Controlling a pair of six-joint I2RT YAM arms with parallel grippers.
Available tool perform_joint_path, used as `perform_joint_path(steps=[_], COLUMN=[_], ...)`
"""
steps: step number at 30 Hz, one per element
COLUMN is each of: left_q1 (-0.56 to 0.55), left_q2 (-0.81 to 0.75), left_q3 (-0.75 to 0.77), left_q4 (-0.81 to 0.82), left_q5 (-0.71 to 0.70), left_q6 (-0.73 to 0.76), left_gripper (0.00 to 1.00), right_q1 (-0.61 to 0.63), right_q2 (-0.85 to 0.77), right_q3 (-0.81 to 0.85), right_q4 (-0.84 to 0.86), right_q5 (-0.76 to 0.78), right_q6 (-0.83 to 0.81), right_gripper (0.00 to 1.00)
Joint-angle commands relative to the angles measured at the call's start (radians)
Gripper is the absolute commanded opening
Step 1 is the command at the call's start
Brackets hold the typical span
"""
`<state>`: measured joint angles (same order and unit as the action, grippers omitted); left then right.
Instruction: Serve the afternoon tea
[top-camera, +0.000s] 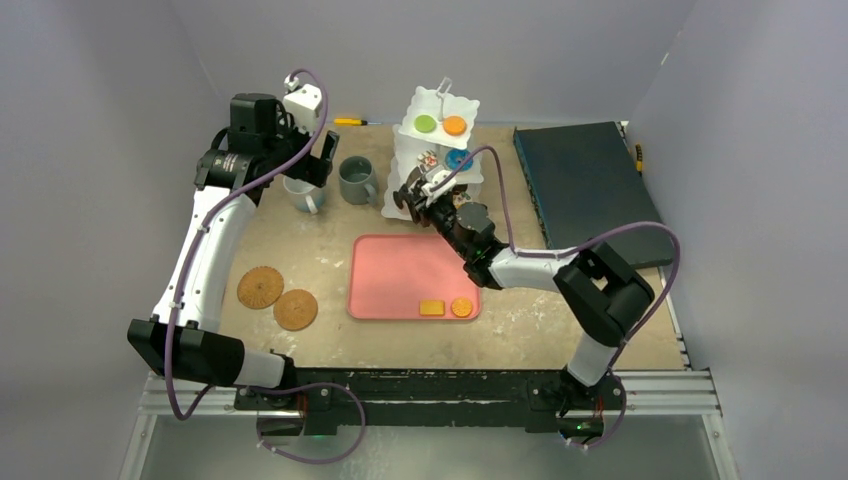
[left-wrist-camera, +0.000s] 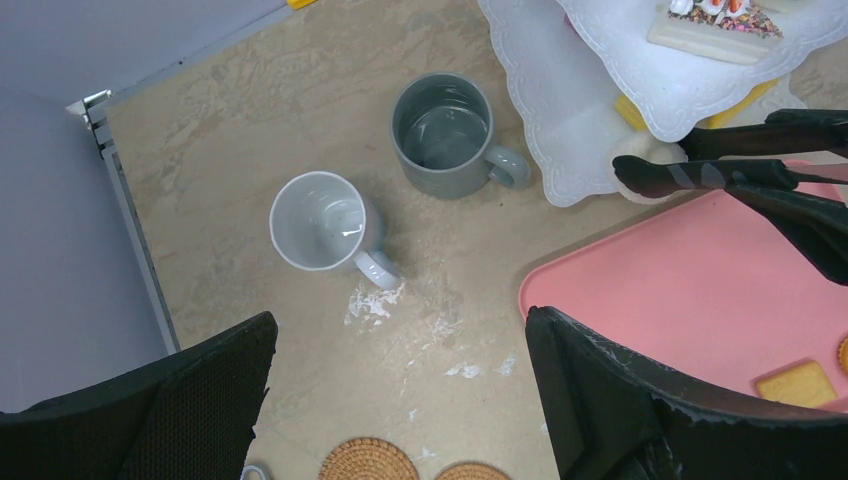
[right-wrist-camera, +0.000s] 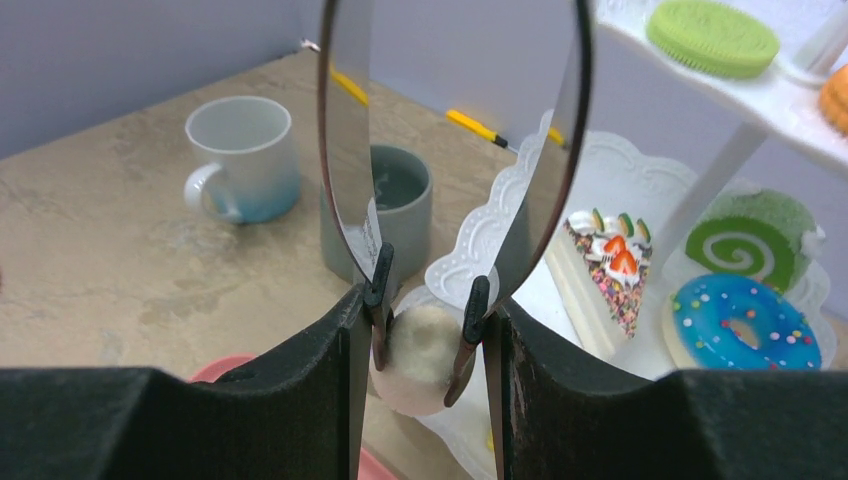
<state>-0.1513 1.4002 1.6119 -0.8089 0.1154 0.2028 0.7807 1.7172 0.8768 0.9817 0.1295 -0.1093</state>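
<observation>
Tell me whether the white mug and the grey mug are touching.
Apart. The left wrist view shows a strip of bare table between the white mug and the grey mug.

Beige with pale marbling across the tabletop; flat pink on the tray. Plain white on the three-tier stand. Green pastry beside orange pastry. Blue donut speckled with multicoloured sprinkles; green-and-white spiral on the roll cake; rainbow sprinkles over the cake slice. Off-white ball pastry. White mug shading to pale blue at its base; plain grey mug. Tan woven rings on the cork coasters. Mirror-bright tongs, black at the tips.
</observation>
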Motion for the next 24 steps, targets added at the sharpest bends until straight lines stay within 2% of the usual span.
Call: perform_joint_path(steps=[1, 9, 24], left_q1=[0.008, 0.01, 0.009], left_q2=[-0.002, 0.011, 0.018], left_q3=[0.004, 0.008, 0.008], left_q4=[0.029, 0.033, 0.032], left_q5=[0.0, 0.009, 0.005], left_q6=[0.01, 0.006, 0.022], left_gripper=[0.95, 0.94, 0.94], right_q1=[-0.015, -0.015, -0.015], right_q2=[0.022, 0.08, 0.235], right_q3=[0.033, 0.022, 0.058], right_q4=[0.095, 0.153, 0.32], right_q5=[0.025, 0.026, 0.127], right_q6=[-0.027, -0.021, -0.048], right_gripper=[0.39, 0.39, 0.38])
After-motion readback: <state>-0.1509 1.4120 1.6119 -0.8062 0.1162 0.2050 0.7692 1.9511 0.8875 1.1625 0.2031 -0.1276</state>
